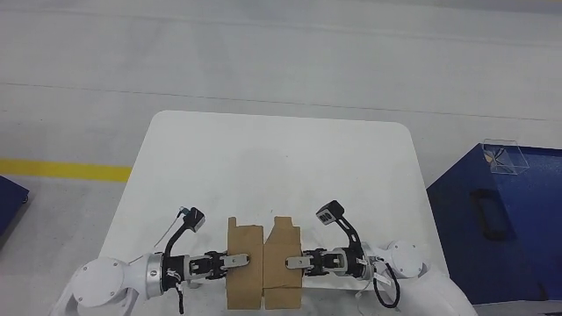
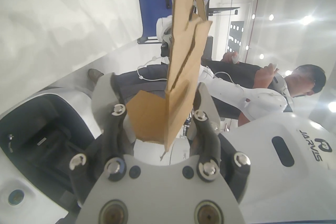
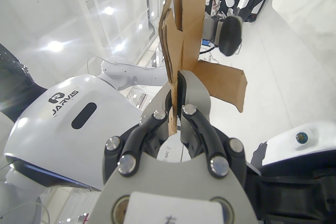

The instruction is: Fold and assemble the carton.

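Above table (image 1: 272, 167), carton (image 1: 283, 237) clamped in right jaws.

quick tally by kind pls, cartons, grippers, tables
carton: 1
grippers: 2 (left gripper, right gripper)
table: 1
total: 4
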`<state>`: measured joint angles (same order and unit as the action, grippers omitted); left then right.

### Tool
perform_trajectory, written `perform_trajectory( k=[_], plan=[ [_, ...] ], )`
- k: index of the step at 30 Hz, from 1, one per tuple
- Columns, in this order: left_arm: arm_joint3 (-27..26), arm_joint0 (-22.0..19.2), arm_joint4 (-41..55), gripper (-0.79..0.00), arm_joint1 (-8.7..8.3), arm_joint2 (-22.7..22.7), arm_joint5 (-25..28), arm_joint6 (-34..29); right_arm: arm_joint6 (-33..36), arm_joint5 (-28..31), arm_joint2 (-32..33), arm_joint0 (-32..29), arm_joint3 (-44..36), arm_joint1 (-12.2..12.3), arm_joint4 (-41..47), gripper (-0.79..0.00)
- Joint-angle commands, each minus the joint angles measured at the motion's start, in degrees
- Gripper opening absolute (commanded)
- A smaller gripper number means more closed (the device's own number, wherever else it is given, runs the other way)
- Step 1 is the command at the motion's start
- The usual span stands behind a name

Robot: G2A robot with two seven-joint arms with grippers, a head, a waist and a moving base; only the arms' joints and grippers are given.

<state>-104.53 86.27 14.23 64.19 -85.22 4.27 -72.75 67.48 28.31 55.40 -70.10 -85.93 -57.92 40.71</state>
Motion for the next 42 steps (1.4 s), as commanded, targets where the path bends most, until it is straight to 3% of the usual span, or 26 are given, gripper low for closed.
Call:
perform_trajectory(
  k=[1,2,3,7,8,12,26,29,34,42],
  plan=[
    [0.7,-0.5,1.4,-0.613,-0.18,0.1,0.3,-1.9,0.4,0.1,0.1,0.2,0.5,-0.1,-0.2,-0.785],
    [1.0,-0.7,2.2,-0.727,-0.26,0.2,0.8,-2.8,0.6,0.1,0.0,0.3,0.7,-0.1,-0.3,-0.785],
    [1.3,-0.9,2.9,-0.785,-0.34,0.2,1.1,-3.6,0.6,0.1,-0.1,0.3,0.9,-0.2,-0.3,-0.785],
    [2.1,-1.3,7.9,-0.785,-0.57,0.1,2.8,-6.6,0.5,-0.2,-0.9,0.7,1.8,-0.6,-1.2,-0.76],
    [2.4,-1.3,9.5,-0.785,-0.62,-0.2,3.2,-6.9,0.5,-0.9,-1.2,0.9,2.1,-0.7,-1.5,0.0],
    [4.1,-1.2,18.3,-0.785,-0.85,-1.7,4.0,-10.6,0.5,-1.0,-1.3,1.0,2.1,-0.7,-1.6,0.0],
    [4.4,-1.3,18.7,-0.785,-0.9,-2.0,4.1,-10.7,0.5,-1.0,-1.3,1.0,2.1,-0.7,-1.6,0.0],
    [4.1,-1.2,19.4,-0.785,-0.82,-1.8,4.1,-9.8,-0.9,0.7,-0.2,0.2,-1.3,-0.7,-1.8,0.0],
    [6.5,-2.2,25.5,-0.785,0.68,4.3,13.1,0.0,-5.1,13.5,6.3,-2.7,-3.7,0.2,-6.7,0.0],
    [17.4,-9.1,45.8,-0.785,4.98,18.7,25.5,7.4,-12.1,20.6,11.6,-8.8,-11.0,1.8,-6.5,0.0]
  ],
)
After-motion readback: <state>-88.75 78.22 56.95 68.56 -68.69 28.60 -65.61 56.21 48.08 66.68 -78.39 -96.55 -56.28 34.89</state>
